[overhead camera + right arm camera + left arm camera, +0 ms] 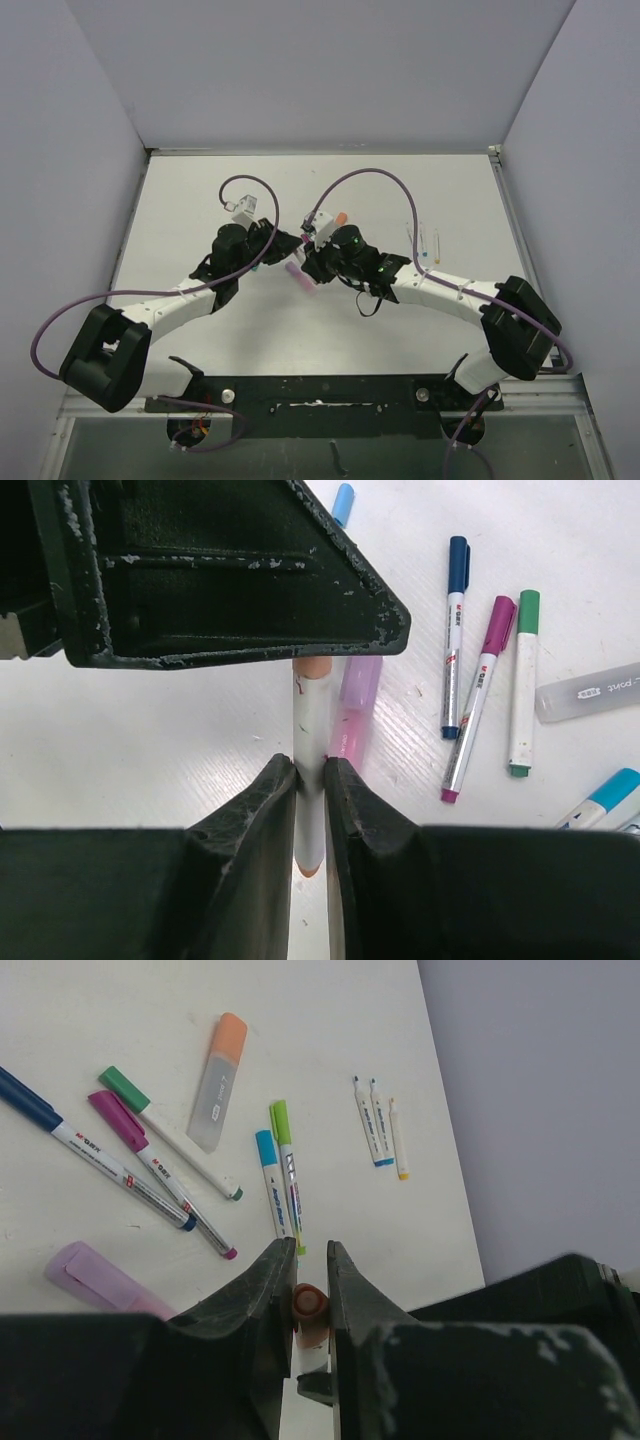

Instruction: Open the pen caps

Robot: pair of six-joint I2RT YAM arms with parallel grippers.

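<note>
From the overhead camera I see both arms folded in toward the middle of the table [200, 190], with the left gripper [285, 243] and the right gripper [312, 257] nose to nose. From up here I cannot tell how either claw stands. A pink highlighter [300, 278] lies just below them. Three small pens [425, 243] lie side by side off to the right, well apart from the grippers.

On the left wrist camera my left claw is closed onto an orange cap [309, 1303], seen end-on, with a finger pressed to each side of it. Beyond the fingertips a blue-capped pen [270, 1182] and a lime-capped pen [287, 1160] lie side by side. Further left, a magenta pen [160, 1175], a navy pen [95, 1152] and a green-capped pen [170, 1138] are fanned out on the table. A grey highlighter [212, 1100] with an orange lid lies beside the green-capped one.

On the right wrist camera my right claw is opening to let go of the white-barrelled pen [310, 730], low on the barrel, with the near orange tip poking out between the fingers. The barrel runs straight away from the lens, and its far orange end tucks in under the left gripper. There the cap meets the barrel with no gap that I can make out. The pink highlighter lies just to the right of the barrel, partly behind it.
</note>
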